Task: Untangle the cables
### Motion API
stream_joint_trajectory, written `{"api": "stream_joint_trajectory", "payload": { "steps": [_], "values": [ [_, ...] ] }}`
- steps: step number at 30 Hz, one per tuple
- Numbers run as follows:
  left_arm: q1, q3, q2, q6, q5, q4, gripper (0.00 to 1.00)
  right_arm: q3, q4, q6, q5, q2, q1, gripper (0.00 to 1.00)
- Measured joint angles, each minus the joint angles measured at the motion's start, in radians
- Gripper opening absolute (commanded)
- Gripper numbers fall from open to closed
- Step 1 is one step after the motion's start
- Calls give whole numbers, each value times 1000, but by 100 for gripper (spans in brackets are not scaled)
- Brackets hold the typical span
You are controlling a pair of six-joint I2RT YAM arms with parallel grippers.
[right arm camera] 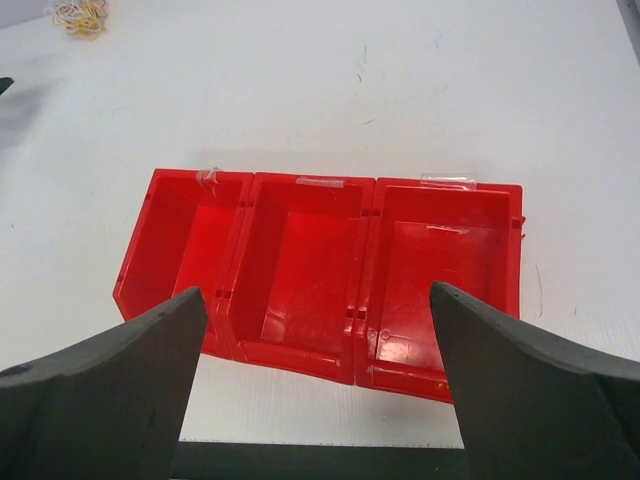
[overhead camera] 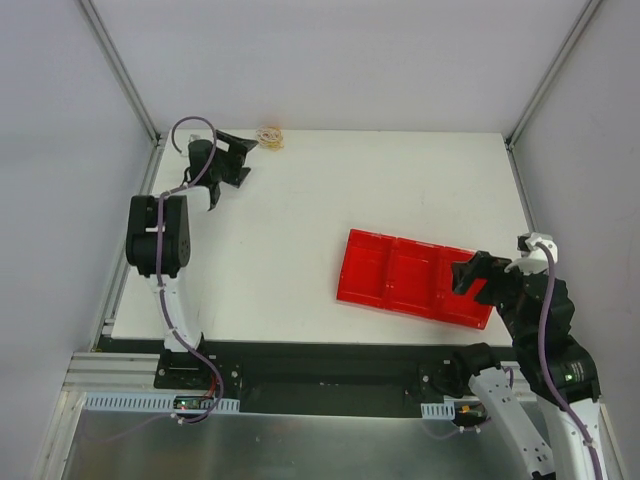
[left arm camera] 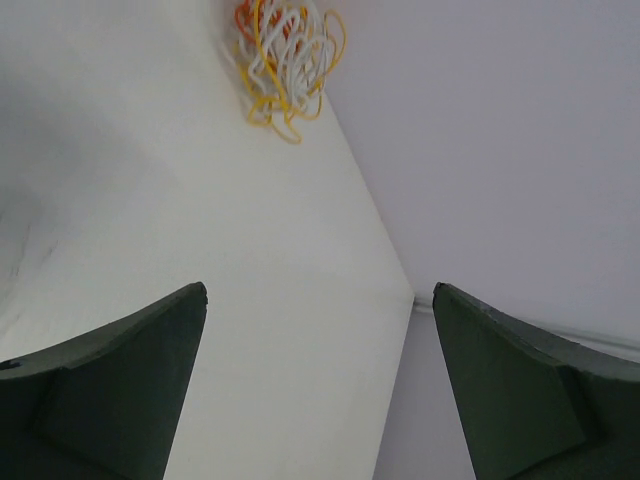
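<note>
The cables point(overhead camera: 270, 136) lie as one small tangle of yellow, white and orange strands at the table's far edge, left of centre. In the left wrist view the cables point(left arm camera: 286, 62) sit ahead of the fingers, against the back wall. My left gripper point(overhead camera: 228, 168) hovers just left of and a little nearer than the tangle, open and holding nothing point(left arm camera: 320, 292). My right gripper point(overhead camera: 466, 276) is open at the near right, over the right end of the red tray point(overhead camera: 412, 278), with nothing between its fingers point(right arm camera: 318, 292). The tangle shows small in the right wrist view too, cables point(right arm camera: 80, 16).
The red tray point(right arm camera: 360, 235) has three compartments side by side, all showing bare bottoms. Grey walls close in the table on the left, back and right. The table's back edge point(left arm camera: 390, 250) runs right beside the tangle.
</note>
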State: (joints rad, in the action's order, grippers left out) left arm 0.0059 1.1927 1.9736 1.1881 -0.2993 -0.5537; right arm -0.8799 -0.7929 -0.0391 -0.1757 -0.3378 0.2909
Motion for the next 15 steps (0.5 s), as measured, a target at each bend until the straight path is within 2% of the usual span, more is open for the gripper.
{"api": "stream_joint_trajectory", "payload": {
  "steps": [5,11,15],
  "values": [
    [-11,225,199,59,99,-28,90,-9,11,31,5,2,0,96],
    [-46,487,358,-28,222,41,86,-36,14,68,4,-31,0,96],
    [-66,655,458,-105,270,100,71,-37,7,77,-2,-10,0,96]
  ]
}}
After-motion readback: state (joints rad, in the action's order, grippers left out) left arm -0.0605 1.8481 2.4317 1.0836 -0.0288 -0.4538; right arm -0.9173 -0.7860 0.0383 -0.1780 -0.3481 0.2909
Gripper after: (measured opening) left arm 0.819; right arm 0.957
